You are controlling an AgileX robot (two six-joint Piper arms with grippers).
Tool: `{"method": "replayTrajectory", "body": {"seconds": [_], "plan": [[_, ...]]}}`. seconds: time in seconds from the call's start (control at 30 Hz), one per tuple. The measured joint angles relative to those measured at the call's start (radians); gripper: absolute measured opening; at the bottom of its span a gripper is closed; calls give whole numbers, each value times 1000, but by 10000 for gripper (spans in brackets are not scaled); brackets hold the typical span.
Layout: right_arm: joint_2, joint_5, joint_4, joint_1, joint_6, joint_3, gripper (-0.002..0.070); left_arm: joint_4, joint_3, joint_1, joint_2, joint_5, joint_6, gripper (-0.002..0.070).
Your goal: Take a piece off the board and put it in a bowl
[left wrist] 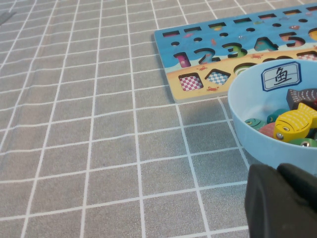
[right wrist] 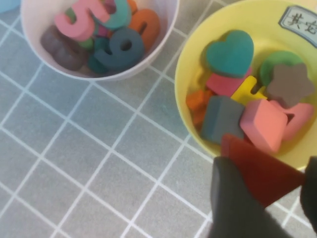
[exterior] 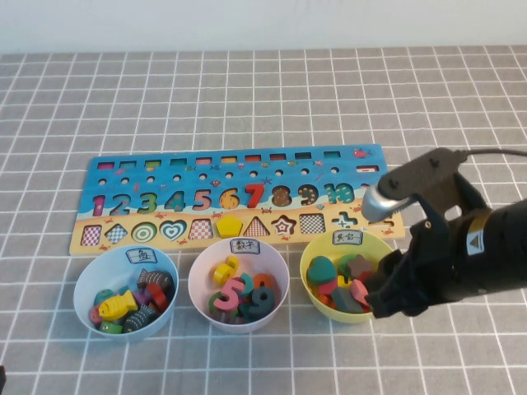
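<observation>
Lower right of the high view: right gripper (right wrist: 265, 198) grips the red triangle piece (right wrist: 257, 171) over the near rim of the yellow-green bowl (exterior: 317, 251). Carry step; next, shift inward and release. Left gripper (left wrist: 282, 201) parked lower left, jaws shut, empty.

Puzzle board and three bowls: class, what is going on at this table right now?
The right gripper holds a small red triangular wooden block in its jaws, over the near rim of the round yellow-green plastic bowl, which already holds shape pieces. The long blue and sandy puzzle board lies behind the bowls, its triangle slot empty. The left gripper sits beside the light blue bowl of fish, holding nothing that shows.
</observation>
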Motion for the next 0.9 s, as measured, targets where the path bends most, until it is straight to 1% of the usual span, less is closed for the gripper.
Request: {"method": "replayTrajectory", "body": {"seconds": [0.37, 0.57, 0.9], "plan": [[0, -163, 43, 0, 0, 87, 255, 0, 0, 0, 0, 0, 0, -1], [51, -185, 79, 0, 0, 89, 255, 0, 0, 0, 0, 0, 0, -1], [129, -228, 90, 0, 0, 89, 255, 0, 0, 0, 0, 0, 0, -1]]}}
